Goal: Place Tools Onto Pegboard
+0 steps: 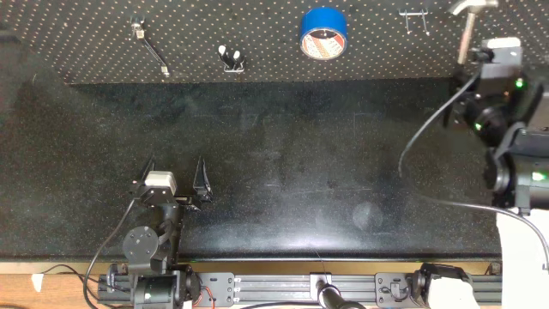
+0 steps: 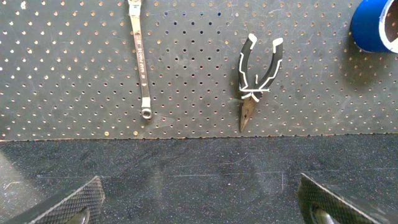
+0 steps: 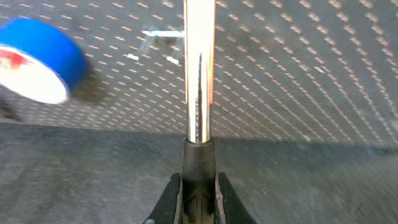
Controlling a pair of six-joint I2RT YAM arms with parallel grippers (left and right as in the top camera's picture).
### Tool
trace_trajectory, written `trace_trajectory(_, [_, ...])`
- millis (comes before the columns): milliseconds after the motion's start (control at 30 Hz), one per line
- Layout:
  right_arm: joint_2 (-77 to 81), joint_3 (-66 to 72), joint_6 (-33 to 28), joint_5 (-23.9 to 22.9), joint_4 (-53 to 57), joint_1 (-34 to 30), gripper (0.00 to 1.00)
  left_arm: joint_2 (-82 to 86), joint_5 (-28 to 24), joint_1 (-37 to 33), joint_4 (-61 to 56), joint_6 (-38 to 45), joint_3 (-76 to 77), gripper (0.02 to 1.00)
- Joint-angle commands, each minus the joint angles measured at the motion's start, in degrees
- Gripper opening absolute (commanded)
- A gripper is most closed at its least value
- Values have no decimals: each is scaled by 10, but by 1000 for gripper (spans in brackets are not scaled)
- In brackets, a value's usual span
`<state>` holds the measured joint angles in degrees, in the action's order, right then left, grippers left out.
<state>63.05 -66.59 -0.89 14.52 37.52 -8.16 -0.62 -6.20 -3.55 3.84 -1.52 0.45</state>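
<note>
Clamping hammer (image 3: 199, 74) grip: right tool (image 3: 198, 182) | shaft straight out, head seemingly at pegboard (image 3: 298, 62) | left tool (image 2: 200, 186) wide open, empty

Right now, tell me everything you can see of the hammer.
The hammer has a shiny chrome shaft, a dark grip and a grey metal head. The right end effector is shut on the grip, holding it with the head toward the pegboard, right of the blue tape. Contact with the board is unclear.
</note>
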Motion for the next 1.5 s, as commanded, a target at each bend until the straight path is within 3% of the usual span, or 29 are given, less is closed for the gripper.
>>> trace_trajectory(33, [19,-1,13,5,-8,39,73,4,4,2,3,3,-1,993])
trace_trajectory(1133, [194,-1,10,1,-60,56,84,4,4,2,4,3,-1,993])
trace_trajectory(1167, [194,-1,11,1,-59,56,242,4,4,2,4,3,-1,996])
trace_trajectory(1267, [194,-1,11,1,-59,56,424,4,4,2,3,3,-1,993])
trace_trajectory(1300, [194,-1,11,1,-59,56,564,4,4,2,4,3,-1,996])
trace_trajectory(1333, [194,-1,11,1,-59,56,893,4,4,2,3,3,-1,996])
trace_trajectory(1367, [194,-1,11,1,-59,56,993,4,4,2,3,3,-1,996])
trace_trajectory(1500, [191,1,10,1,-60,56,998,4,4,2,3,3,-1,998])
